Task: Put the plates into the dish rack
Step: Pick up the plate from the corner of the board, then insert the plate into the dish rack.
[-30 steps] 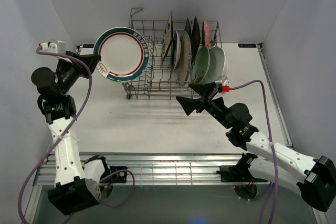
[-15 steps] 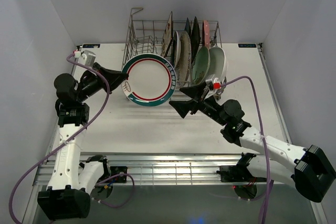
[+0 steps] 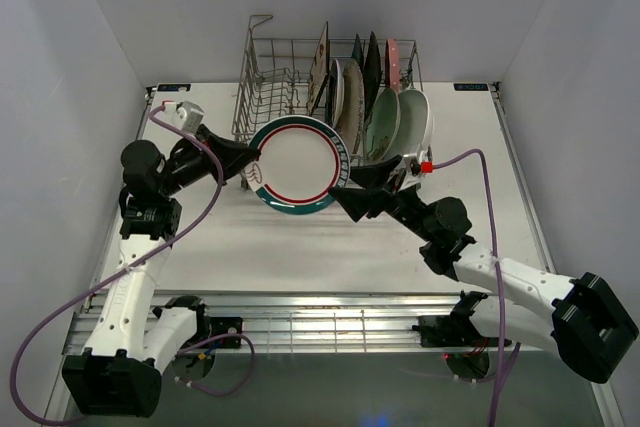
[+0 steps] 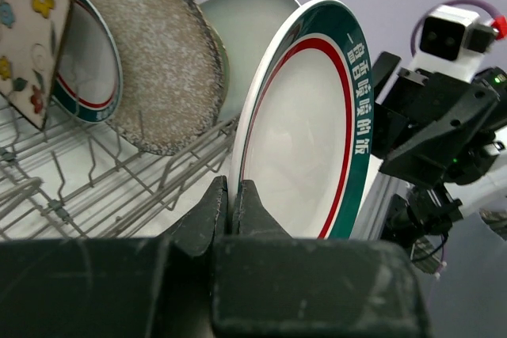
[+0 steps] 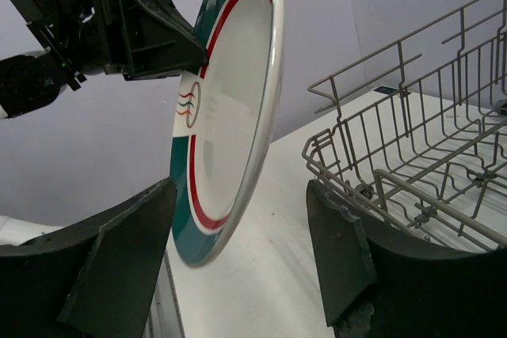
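My left gripper (image 3: 250,159) is shut on the edge of a white plate with a green and red rim (image 3: 298,164) and holds it upright in the air in front of the grey wire dish rack (image 3: 280,67). The grip shows in the left wrist view (image 4: 234,195) on the plate (image 4: 309,140). My right gripper (image 3: 345,187) is open beside the plate's right edge. In the right wrist view the plate's (image 5: 230,100) lower rim hangs between my open right gripper's (image 5: 242,195) fingers, not touching them. Several plates (image 3: 370,97) stand upright in the rack's right half.
The rack's left half (image 3: 265,87) has bare tines, and a tall looped handle (image 3: 259,22) stands at its far left corner. A speckled grey plate (image 4: 154,69), a second rimmed plate (image 4: 87,69) and a cream flowered square plate (image 4: 24,29) stand in the rack.
My left arm has carried the rimmed plate right and down, from the rack's left side to its front. My right gripper has barely moved, still open.
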Available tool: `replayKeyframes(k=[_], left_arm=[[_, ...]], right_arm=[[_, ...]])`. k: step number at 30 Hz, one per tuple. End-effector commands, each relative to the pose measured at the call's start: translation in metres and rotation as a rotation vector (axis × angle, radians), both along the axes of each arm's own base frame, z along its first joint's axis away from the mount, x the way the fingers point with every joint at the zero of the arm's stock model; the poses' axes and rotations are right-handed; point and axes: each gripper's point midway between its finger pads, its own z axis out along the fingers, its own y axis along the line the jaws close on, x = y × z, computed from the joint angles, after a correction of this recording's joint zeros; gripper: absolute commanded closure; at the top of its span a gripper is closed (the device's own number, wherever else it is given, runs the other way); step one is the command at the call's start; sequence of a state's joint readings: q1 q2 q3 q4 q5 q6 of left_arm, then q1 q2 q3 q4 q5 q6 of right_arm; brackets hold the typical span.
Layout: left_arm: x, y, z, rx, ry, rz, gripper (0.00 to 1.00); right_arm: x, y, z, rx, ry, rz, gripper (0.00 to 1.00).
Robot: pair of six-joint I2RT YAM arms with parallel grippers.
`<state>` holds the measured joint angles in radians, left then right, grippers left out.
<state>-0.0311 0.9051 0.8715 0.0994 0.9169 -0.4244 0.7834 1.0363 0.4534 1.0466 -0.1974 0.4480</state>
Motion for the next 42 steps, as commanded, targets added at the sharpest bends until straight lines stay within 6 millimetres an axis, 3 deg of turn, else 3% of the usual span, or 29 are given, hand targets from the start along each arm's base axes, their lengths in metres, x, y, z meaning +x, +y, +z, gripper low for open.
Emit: replayKeyframes(k=[1,5,8,18,21,29,32,33,34,42], left_arm=[[-0.005,-0.009,0.005,0.013,-0.064,-0.022,1.0],[-0.002,-0.012,0.002,0.025,-0.075,-0.017,1.0],[-0.001,-0.016,0.001,0.032,-0.081,-0.019,1.0],[-0.005,-0.027,0.003,0.05,-0.101,-0.062,1.0],[-0.007,-0.03,0.006,0.054,-0.115,-0.073,1.0],[-0.009,-0.032,0.004,0.088,-0.141,-0.094,0.99],[-0.009,-0.033,0.002,0.101,-0.154,-0.097,0.83],[-0.009,-0.033,0.002,0.108,-0.165,-0.104,0.67],[-0.007,-0.032,0.001,0.109,-0.157,-0.096,0.61],[-0.004,-0.031,0.01,0.109,-0.166,-0.075,0.3]], right_arm=[[-0.002,-0.003,0.018,0.062,-0.043,0.013,0.29],[0.0,-0.003,0.017,0.073,-0.026,0.011,0.41],[0.002,-0.005,0.017,0.079,-0.016,-0.001,0.57],[0.004,-0.014,0.017,0.092,-0.009,-0.043,0.78],[0.006,-0.017,0.016,0.095,-0.002,-0.06,0.9],[0.007,-0.025,0.015,0.126,0.035,-0.092,0.92],[0.007,-0.026,0.017,0.133,0.039,-0.094,0.92],[0.008,-0.026,0.018,0.136,0.043,-0.094,0.92],[0.009,-0.026,0.019,0.135,0.043,-0.101,0.92],[0.036,-0.013,0.03,0.089,0.094,-0.155,0.92]])
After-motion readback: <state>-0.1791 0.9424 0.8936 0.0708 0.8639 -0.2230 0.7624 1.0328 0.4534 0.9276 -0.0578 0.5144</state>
